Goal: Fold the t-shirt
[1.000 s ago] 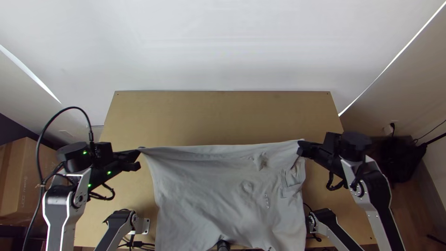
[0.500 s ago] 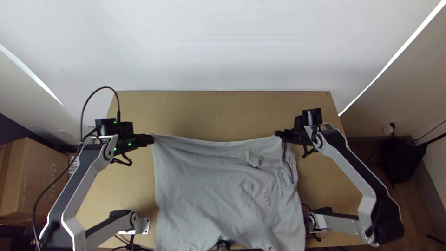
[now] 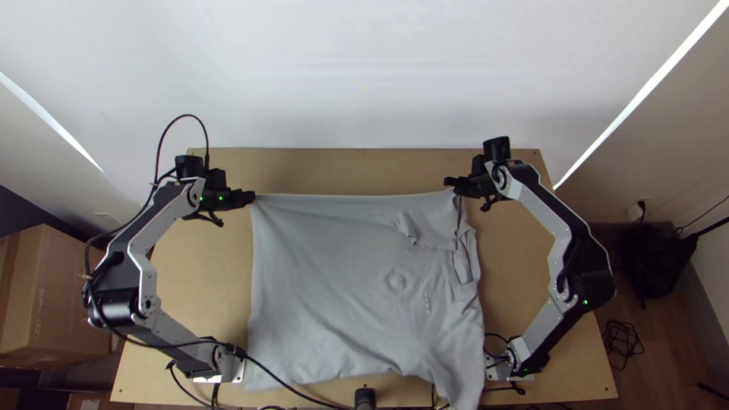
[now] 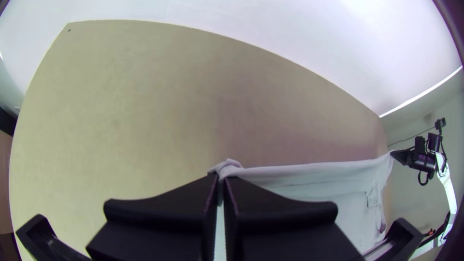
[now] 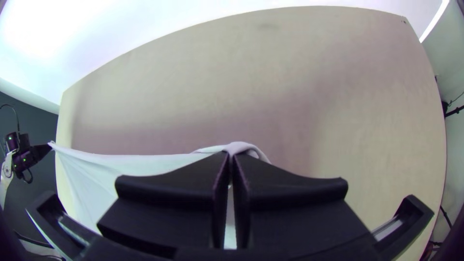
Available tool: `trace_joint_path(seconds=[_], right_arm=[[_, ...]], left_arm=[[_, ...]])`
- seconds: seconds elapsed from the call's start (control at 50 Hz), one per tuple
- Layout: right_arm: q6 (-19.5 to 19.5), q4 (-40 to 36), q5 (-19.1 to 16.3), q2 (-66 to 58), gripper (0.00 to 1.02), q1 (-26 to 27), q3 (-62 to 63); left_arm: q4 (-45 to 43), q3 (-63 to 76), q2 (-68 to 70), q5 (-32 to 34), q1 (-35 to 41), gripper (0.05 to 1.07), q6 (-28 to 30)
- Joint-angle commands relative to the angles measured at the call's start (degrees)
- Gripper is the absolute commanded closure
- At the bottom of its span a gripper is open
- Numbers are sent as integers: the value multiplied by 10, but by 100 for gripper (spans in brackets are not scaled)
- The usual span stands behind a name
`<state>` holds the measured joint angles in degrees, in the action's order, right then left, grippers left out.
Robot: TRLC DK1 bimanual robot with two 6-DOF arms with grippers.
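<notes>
The left gripper (image 3: 251, 197) and right gripper (image 3: 448, 183) draw the shirt (image 3: 334, 281) toward the table's (image 3: 342, 168) far edge, each clamping one end of its taut top edge, the cloth spread between the arms, creased near the right gripper, one corner at the near edge.

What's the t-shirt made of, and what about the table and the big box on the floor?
The t-shirt looks like soft, matt cotton, or a similar knit: it sags and wrinkles. The table looks like smooth wood, maybe a pressed board, since it's flat, tan and shows no clear grain. The box seems to be dull brown cardboard, with flat sides and printing on it.
</notes>
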<state>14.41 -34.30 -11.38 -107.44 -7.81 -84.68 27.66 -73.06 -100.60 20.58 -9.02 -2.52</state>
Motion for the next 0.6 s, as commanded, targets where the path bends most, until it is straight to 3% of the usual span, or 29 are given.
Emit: trace_joint_path(seconds=[0.0, 0.58], right_arm=[[-15, -5, 6, -52, 100, 17, -67], [-13, -154, 6, -302, 100, 40, -478]], left_arm=[[-7, -59, -47, 0, -14, 105, -1], [125, -437, -284, -11, -10, 105, -34]])
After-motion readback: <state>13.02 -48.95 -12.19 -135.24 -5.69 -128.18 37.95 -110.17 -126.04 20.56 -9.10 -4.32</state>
